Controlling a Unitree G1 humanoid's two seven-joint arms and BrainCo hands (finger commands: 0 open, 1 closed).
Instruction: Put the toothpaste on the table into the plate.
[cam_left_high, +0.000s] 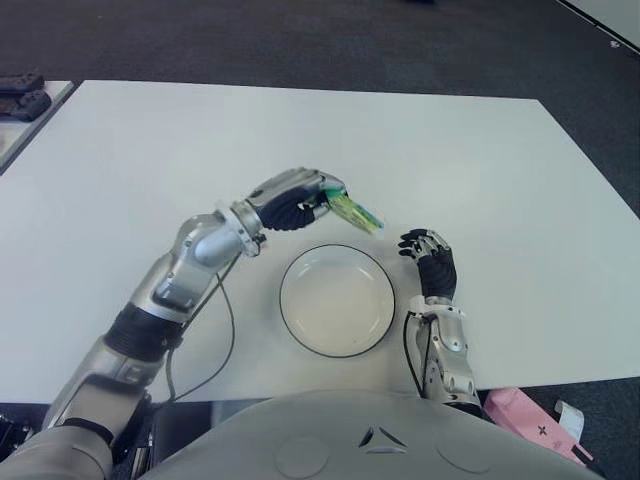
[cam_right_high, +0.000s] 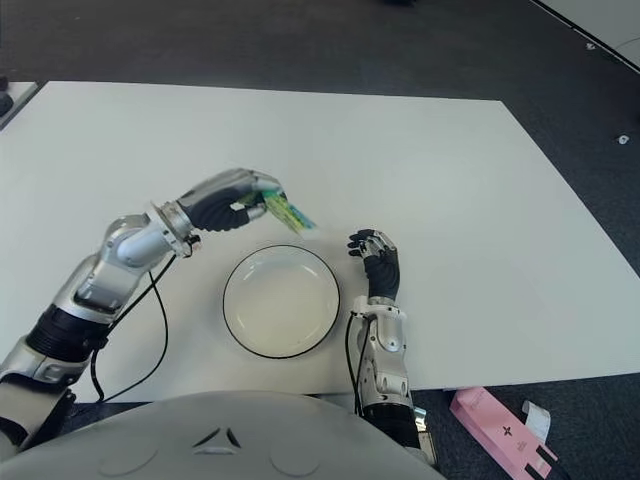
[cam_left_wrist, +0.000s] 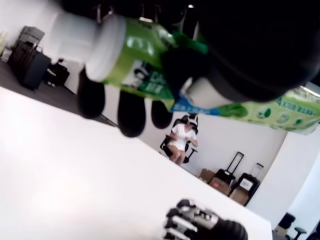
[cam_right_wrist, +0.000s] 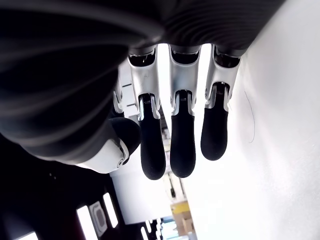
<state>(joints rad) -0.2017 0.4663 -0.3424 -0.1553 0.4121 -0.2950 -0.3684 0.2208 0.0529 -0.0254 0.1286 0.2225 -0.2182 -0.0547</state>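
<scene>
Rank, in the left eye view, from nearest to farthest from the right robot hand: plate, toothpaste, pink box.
Measured from the right robot hand:
1. Toothpaste, held in the left robot hand, beyond the plate's far rim.
2. Plate, alongside to the left.
3. Pink box, off the table's near-right edge.

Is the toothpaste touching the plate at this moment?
Apart. In the left eye view, the left hand holds the toothpaste raised beyond the plate, with bare table showing between the tube's tip and the rim.
</scene>
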